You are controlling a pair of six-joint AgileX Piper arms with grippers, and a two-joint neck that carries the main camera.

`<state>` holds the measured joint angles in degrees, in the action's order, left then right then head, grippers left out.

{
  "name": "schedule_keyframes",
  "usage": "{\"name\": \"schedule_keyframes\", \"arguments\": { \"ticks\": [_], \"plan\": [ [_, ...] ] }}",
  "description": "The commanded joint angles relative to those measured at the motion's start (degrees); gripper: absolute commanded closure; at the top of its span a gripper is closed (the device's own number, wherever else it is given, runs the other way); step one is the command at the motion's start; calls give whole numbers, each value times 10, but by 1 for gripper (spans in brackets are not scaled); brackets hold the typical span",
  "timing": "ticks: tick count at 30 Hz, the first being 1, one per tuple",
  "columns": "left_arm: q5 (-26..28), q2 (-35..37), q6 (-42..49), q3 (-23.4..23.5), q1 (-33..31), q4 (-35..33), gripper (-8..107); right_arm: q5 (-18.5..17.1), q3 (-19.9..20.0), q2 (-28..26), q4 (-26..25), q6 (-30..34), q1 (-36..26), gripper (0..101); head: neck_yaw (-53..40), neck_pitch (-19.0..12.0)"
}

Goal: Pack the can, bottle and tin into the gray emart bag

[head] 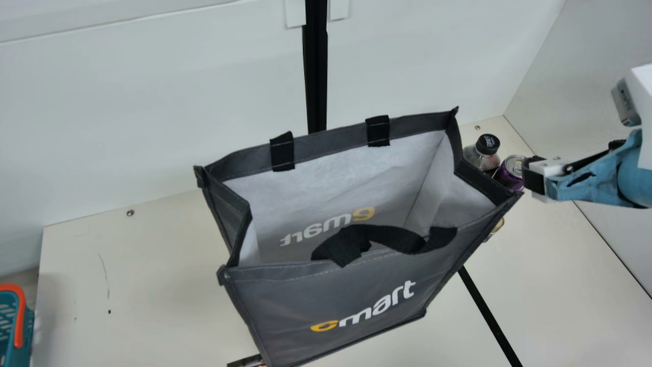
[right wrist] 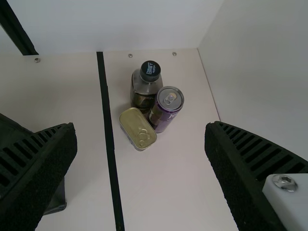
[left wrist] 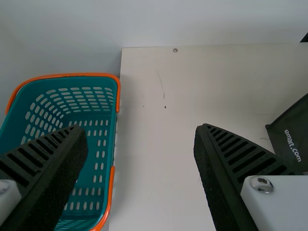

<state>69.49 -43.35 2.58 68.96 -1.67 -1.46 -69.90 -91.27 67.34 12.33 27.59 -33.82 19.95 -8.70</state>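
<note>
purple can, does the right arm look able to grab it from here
Probably yes: the right gripper is open and the can stands upright with its top uncovered. The bottle and tin crowd it, so fitting a finger between may be tight.

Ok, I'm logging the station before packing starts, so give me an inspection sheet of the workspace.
Surface: cream table, with a thin scratch, dark specks and a black strip.
Job's things: gray bag standing open; bottle and can upright outside it, tin lying flat beside them.
Clutter: a dark-edged item, unclear what, at the bag's near left corner.
Grippers: left gripper and right gripper open, holding nothing.
Cables: nothing seen.
Surroundings: pale walls; teal basket with orange handles beyond the table's left edge.
</note>
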Motion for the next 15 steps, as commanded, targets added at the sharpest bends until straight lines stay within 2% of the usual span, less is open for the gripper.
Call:
{"name": "schedule_keyframes", "arguments": {
  "ticks": [1,15],
  "plan": [
    [0,0,0,0,0,0,9,0,0,0,0,0,0,10,0,-13],
    [0,0,0,0,0,0,9,0,0,-1,0,-2,0,10,0,-13]
  ]
}}
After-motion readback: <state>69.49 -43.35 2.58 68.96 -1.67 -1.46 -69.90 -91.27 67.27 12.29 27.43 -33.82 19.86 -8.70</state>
